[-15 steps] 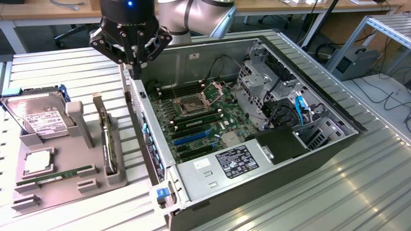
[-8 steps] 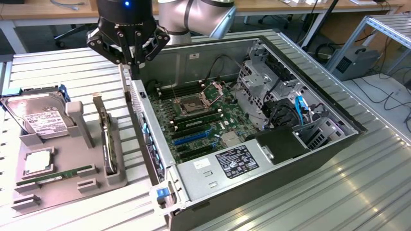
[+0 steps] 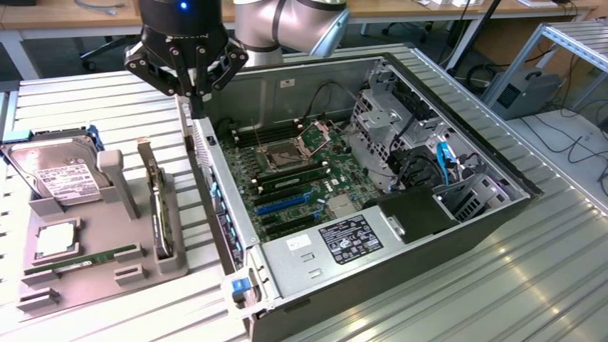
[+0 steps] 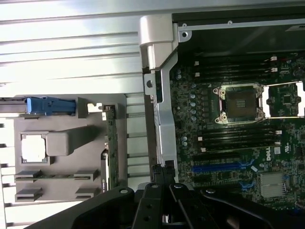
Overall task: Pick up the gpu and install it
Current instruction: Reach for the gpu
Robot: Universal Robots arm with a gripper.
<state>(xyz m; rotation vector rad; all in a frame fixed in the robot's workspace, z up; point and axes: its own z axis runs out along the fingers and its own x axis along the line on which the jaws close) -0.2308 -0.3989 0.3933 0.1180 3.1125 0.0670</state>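
black hand (image 3: 196,110), closed empty, above the case rim (image 3: 211,192); exterior view shows gpu (image 3: 161,206) upright in tray (image 3: 95,279)

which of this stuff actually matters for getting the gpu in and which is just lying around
For the job:
- gpu, standing on edge in the grey holder
- gripper, shut and empty, above the case's left wall
- open computer case with its motherboard

Lying about:
- hard drive
- RAM stick
- processor chip
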